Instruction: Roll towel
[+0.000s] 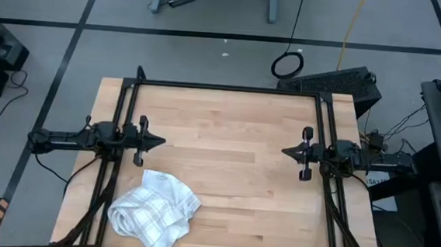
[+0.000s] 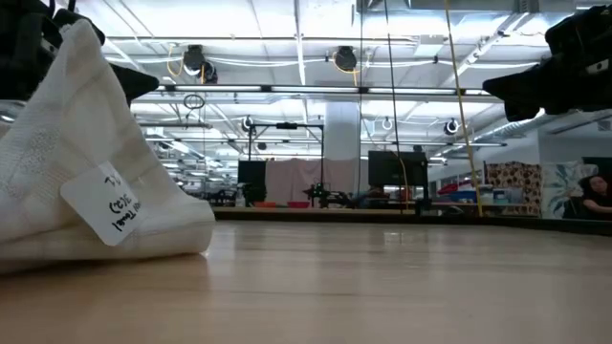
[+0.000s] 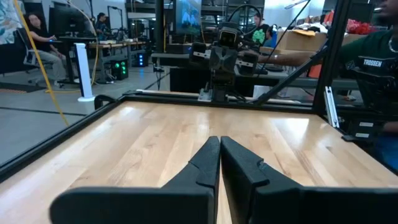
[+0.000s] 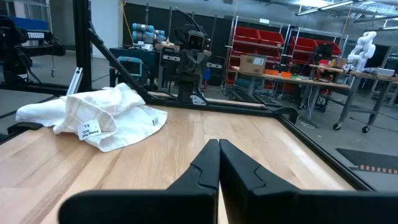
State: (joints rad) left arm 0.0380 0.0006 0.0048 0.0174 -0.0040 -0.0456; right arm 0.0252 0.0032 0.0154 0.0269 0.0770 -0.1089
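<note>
The towel (image 1: 154,212), white with thin grey check lines, lies crumpled in a heap on the wooden table near its front left corner; it also shows in the right wrist view (image 4: 99,115) and close up in the low view (image 2: 86,172), with a small label on it. My left gripper (image 1: 161,143) hovers shut at the table's left side, just beyond the towel toward the far edge, pointing right. My right gripper (image 1: 285,151) hovers shut at the table's right side, pointing left. Neither touches the towel.
A black frame (image 1: 231,88) runs along the table's far edge and down both sides. Bare wood (image 1: 233,163) lies between the two grippers and to the right of the towel. People sit at desks in the room beyond the table.
</note>
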